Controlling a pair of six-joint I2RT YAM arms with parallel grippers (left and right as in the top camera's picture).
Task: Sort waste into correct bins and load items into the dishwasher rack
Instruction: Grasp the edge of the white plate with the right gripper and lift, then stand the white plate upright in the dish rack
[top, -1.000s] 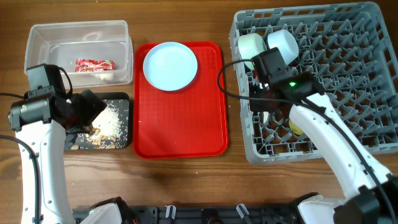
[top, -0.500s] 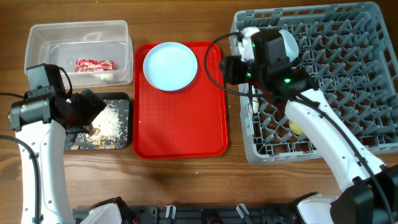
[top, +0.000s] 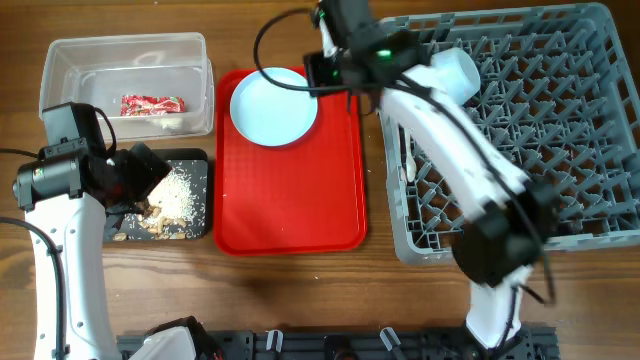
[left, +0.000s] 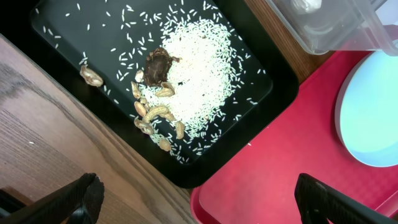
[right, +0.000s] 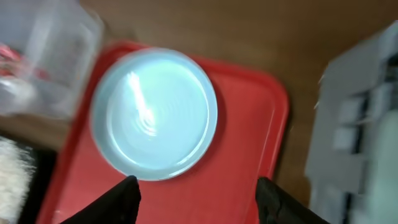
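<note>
The dishwasher rack (top: 560, 120) now lies off to the side of the right gripper (right: 199, 193) rather than beneath it. Since a second ago the right arm has swung out of the rack and over the red tray (top: 290, 200). Its jaws are spread and empty, and the pale blue plate (right: 155, 112) lies flat on the tray just ahead of the fingertips.

The left arm has not moved. The left gripper (left: 199, 193) is released wide, holding nothing, over the near edge of the black tray (left: 62, 56). The rice scraps (left: 199, 81) are heaped ahead of it — brownish bits alongside. Further ahead, the clear tub (top: 60, 60) holds the wrapper (top: 152, 103).
</note>
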